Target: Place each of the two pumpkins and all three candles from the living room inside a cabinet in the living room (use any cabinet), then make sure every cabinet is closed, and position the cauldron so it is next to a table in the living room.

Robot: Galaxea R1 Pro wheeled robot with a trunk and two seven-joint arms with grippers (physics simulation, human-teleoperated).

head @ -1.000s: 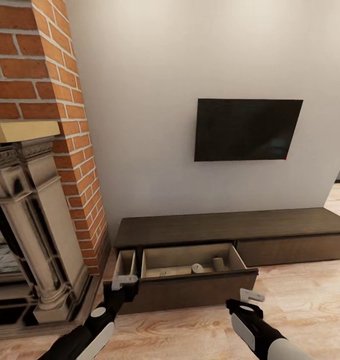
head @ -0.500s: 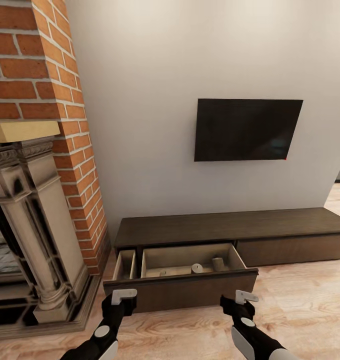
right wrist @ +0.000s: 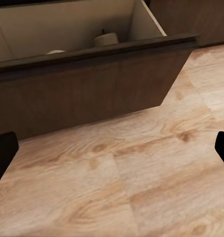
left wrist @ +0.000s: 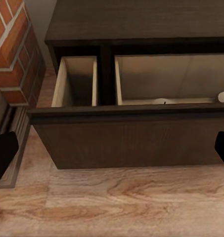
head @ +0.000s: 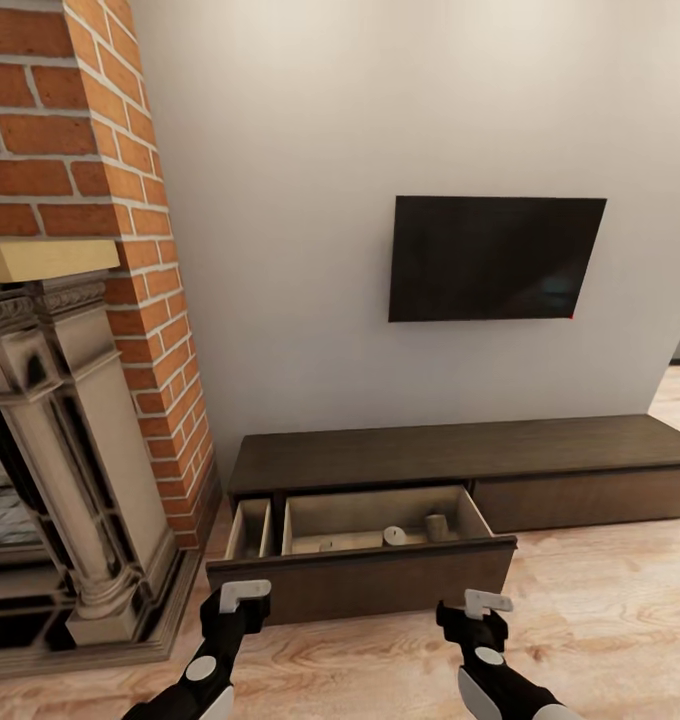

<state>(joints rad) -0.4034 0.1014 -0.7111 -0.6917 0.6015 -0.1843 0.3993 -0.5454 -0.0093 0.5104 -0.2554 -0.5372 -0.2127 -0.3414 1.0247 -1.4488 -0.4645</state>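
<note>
Standing pulled out from the left end of the long dark cabinet [head: 450, 465], the drawer [head: 365, 580] shows its pale divided inside, with candles [head: 394, 537] resting in the wider compartment – at least two short beige stubs plain to see, a third paler disc near them harder to make out. No pumpkins are seen in the drawer, though its front hides part of the floor of it.

As a judgement, the drawer front is stiff wood, smooth and without a handle, so it offers nothing to pinch; it should slide on its runners under a flat push against the broad face, best spread near both ends so it does not skew. The candles look light and loose – a hard shove may roll or tip them.

Left hand [head: 242, 597] hovers just before the left end of the drawer front, right hand [head: 483, 606] before the right end, both apart from the wood as far as can be told. In each wrist view the dark fingers sit wide apart at the frame edges, holding nothing.

Beside the cabinet rise the brick chimney [head: 100, 180] and fireplace [head: 60, 470]; a black TV [head: 495, 258] hangs above, over wood plank floor [head: 380, 670]
</note>
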